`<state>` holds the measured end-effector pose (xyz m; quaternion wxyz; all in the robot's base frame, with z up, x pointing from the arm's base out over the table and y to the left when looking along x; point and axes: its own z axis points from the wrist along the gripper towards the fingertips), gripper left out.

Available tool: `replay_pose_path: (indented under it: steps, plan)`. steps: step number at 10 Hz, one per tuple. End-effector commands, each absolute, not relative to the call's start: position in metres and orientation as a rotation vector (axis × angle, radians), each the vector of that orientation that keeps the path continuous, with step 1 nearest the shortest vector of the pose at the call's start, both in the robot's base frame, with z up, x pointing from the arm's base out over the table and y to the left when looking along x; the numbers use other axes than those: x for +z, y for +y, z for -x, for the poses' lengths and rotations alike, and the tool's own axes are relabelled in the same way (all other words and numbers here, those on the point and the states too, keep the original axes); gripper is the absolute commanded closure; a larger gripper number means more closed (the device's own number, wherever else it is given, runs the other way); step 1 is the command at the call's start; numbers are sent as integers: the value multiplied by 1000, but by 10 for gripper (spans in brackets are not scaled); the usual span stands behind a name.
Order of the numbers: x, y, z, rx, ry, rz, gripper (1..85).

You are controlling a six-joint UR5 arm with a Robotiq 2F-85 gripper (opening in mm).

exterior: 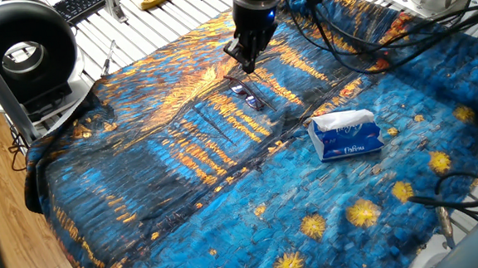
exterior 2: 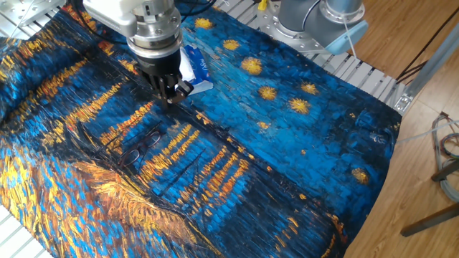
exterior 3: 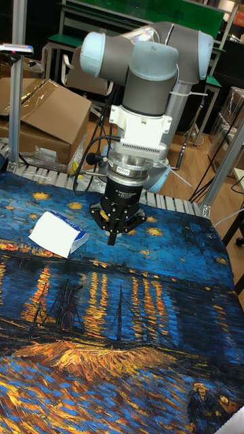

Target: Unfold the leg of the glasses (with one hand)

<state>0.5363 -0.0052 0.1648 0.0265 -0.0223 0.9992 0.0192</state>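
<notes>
The glasses (exterior: 246, 94) lie on the painted cloth, thin dark wire frame, small and hard to pick out against the pattern. They also show in the other fixed view (exterior 2: 141, 147) and the tall view (exterior 3: 68, 306). My gripper (exterior: 247, 64) hangs above the cloth, just behind the glasses and apart from them. Its black fingers (exterior 3: 112, 234) taper together to a point with nothing between them. In the other fixed view the gripper (exterior 2: 172, 97) hovers between the glasses and the tissue pack.
A blue-white tissue pack (exterior: 347, 134) lies on the cloth to the right of the glasses. A black round fan (exterior: 22, 56) stands off the cloth's left corner. Cables (exterior: 357, 27) trail over the far side. A second arm's base (exterior 2: 326, 21) stands at the table edge.
</notes>
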Motion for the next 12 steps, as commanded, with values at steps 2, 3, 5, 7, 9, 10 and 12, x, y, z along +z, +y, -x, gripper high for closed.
replay_pose_path:
  steps: [2,3,5,7,9,10,12]
  plan:
    - [160,-1,-530,95,3119,-45,847]
    - [159,1,-529,107,3119,-57,847]
    - [154,4,-531,152,3090,-28,847]
    - [149,6,-534,185,3059,-17,847]
    - [141,2,-539,174,3020,18,847]
    - [138,1,-539,177,3008,33,847]
    - [129,-7,-538,154,2986,65,847]
